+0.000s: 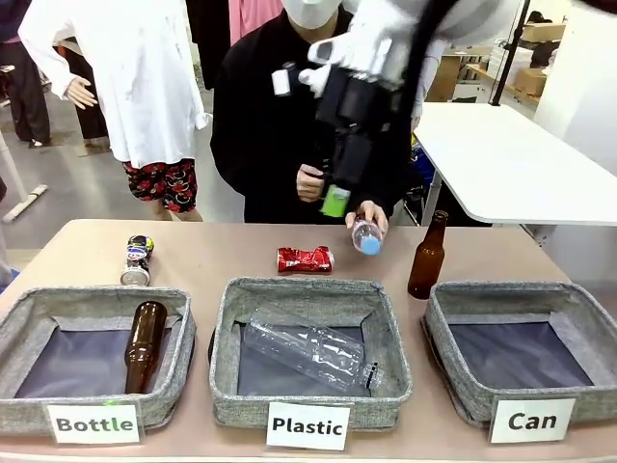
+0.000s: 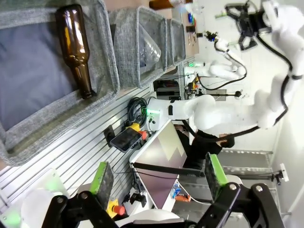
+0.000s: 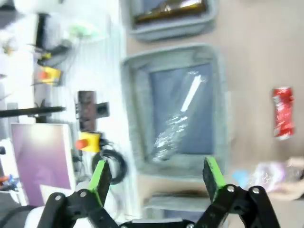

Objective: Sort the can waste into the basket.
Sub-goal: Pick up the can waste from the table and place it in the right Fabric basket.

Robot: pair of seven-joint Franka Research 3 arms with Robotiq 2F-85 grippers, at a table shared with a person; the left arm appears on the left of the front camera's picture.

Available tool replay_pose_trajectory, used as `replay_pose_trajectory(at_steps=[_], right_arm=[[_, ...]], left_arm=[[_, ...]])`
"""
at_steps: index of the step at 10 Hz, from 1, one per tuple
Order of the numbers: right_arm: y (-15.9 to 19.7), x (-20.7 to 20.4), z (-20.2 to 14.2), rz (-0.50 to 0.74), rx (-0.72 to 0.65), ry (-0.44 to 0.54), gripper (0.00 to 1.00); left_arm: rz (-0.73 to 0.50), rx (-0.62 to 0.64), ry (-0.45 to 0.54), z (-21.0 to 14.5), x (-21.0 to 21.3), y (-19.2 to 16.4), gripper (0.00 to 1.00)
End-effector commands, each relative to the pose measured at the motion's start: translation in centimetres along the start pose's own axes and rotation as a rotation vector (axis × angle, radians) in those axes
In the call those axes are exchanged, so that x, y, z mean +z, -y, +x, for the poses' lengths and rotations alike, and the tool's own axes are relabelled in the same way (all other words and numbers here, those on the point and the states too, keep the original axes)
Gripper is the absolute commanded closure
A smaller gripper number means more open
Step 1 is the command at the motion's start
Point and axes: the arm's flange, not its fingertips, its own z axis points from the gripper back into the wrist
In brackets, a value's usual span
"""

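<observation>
A shiny red crushed can (image 1: 305, 258) (image 3: 283, 112) lies on the table behind the "Plastic" bin. A dark printed can (image 1: 137, 258) lies at the far left, behind the "Bottle" bin. The grey "Can" basket (image 1: 453, 328) (image 2: 176, 40) stands at the front right with nothing in it. My right gripper (image 1: 335, 203) (image 3: 156, 175) hangs open high over the far side of the table, above and slightly right of the red can, holding nothing. Off the table's near edge, my left gripper (image 2: 158, 175) stands open, nothing between its green pads, pointing sideways along the bins' fronts.
The person's hand holds a clear plastic bottle (image 1: 364, 234) near my right gripper. A brown glass bottle (image 1: 427, 256) stands behind the "Can" basket. The "Bottle" bin (image 1: 58, 301) holds a brown bottle (image 1: 145, 345); the "Plastic" bin (image 1: 227, 338) holds a clear bottle (image 1: 308, 352).
</observation>
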Motion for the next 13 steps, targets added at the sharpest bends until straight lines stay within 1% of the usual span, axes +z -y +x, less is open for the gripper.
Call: replay_pose_trajectory(at_steps=[1,2,3,4,5,6,7,8,9,10,11,12,13], right_arm=[[-2.9,1.2,-7.2,-0.045,-0.120,0.175,0.00],[-3.6,3.3,-10.6,-0.044,-0.183,0.304,0.00],[-4.2,6.1,-15.6,-0.034,-0.225,0.495,0.00],[-5.1,7.7,-20.4,-0.018,-0.229,0.702,0.00],[-6.0,8.0,-25.6,0.019,-0.234,0.911,0.00],[-6.0,8.1,-30.9,0.031,-0.294,1.154,0.00],[-5.3,7.0,-36.3,0.033,-0.385,1.414,0.00],[-4.4,5.2,-40.0,0.031,-0.448,1.582,0.00],[-3.6,3.4,-42.7,0.032,-0.503,1.682,0.00],[-3.3,2.1,-44.1,0.028,-0.499,1.726,0.00],[-3.3,1.3,-44.4,0.000,-0.544,1.723,0.00],[-3.3,1.2,-44.1,-0.035,-0.575,1.688,0.00],[-3.3,1.4,-43.3,-0.060,-0.547,1.618,0.00]], left_arm=[[0.005,0.013,-0.009,-0.4,0.0,0.1,0.00],[0.005,0.013,-0.009,-0.4,0.0,0.1,0.00],[0.005,0.013,-0.009,-0.4,0.0,0.1,0.00],[0.005,0.013,-0.009,-0.4,0.0,0.1,0.00],[0.005,0.013,-0.009,-0.4,0.0,0.1,0.00],[0.005,0.013,-0.009,-0.4,0.0,0.1,0.00],[0.005,0.013,-0.009,-0.4,0.0,0.1,0.00],[0.005,0.013,-0.009,-0.4,0.0,0.1,0.00],[0.005,0.013,-0.009,-0.4,0.0,0.1,0.00],[0.005,0.013,-0.009,-0.4,0.0,0.1,0.00],[0.005,0.013,-0.009,-0.4,0.0,0.1,0.00],[0.005,0.013,-0.009,-0.4,0.0,0.1,0.00],[0.005,0.013,-0.009,-0.4,0.0,0.1,0.00]])
